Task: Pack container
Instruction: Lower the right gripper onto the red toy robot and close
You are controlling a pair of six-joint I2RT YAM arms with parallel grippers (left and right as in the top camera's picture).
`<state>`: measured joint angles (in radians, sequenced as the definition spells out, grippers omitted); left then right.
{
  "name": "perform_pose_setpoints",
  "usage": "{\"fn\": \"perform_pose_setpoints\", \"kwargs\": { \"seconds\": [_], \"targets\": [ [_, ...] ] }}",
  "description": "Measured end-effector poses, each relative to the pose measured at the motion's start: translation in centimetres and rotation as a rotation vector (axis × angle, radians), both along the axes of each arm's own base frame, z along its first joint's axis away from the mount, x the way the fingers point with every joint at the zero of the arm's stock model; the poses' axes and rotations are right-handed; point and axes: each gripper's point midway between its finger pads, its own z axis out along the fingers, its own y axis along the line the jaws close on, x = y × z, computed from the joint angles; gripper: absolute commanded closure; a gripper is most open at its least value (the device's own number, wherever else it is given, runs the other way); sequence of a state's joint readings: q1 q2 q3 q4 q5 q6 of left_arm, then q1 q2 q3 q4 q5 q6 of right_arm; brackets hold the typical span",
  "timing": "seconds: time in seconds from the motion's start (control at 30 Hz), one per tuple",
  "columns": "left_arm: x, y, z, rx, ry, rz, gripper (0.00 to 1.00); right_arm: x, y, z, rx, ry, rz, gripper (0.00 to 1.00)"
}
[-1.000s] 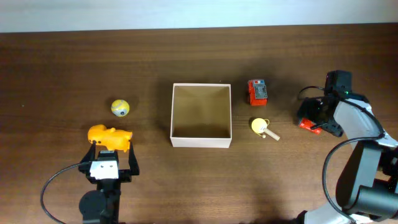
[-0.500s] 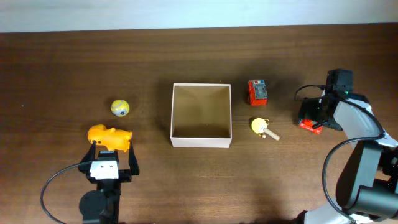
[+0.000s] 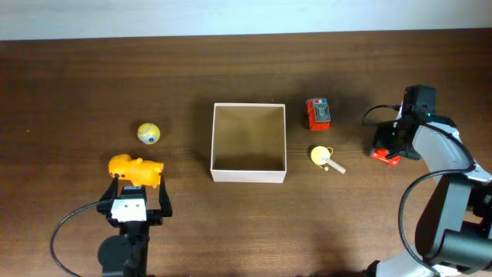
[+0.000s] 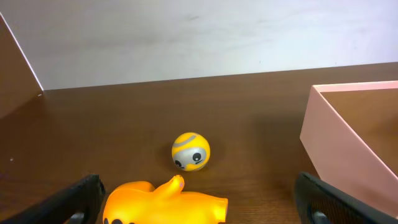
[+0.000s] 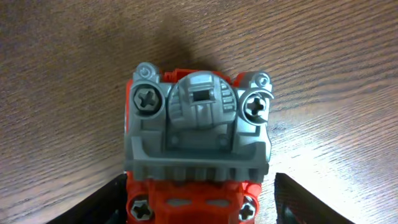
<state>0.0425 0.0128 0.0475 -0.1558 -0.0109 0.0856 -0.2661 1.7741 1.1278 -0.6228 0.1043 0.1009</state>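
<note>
The square open-topped container with thin white walls and a tan cardboard interior sits mid-table on the dark wooden table. The left gripper has its jaws spread wide above and short of a yellow plastic animal toy, with a small yellow-and-grey ball just beyond it. The right gripper hangs over a red-and-grey blocky toy with screws, its jaws parted on either side (a sliver of gap shows each way). A second red toy and a yellow rattle drum with a wooden handle lie beside the container's right wall.

Overhead top-down, left wrist low, sharing container, right close-up
</note>
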Motion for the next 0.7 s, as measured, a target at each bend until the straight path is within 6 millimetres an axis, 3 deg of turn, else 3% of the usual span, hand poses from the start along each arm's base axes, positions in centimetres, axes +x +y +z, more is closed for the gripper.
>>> {"fn": "perform_pose_setpoints", "kwargs": {
  "seconds": [0.2, 0.47, 0.7],
  "targets": [
    [0.0, 0.0, 0.0, 0.000, 0.000, 0.000, 0.01, 0.0, 0.0, 0.0, 0.000, 0.000, 0.000, 0.42],
    [0.0, 0.0, 0.0, 0.000, 0.000, 0.000, 0.01, 0.1, 0.2, 0.1, 0.011, -0.004, 0.004, 0.43],
    [0.0, 0.0, 0.0, 0.000, 0.000, 0.000, 0.01, 1.5, -0.1, 1.7, 0.007, -0.042, 0.006, 0.46]
  ]
}}
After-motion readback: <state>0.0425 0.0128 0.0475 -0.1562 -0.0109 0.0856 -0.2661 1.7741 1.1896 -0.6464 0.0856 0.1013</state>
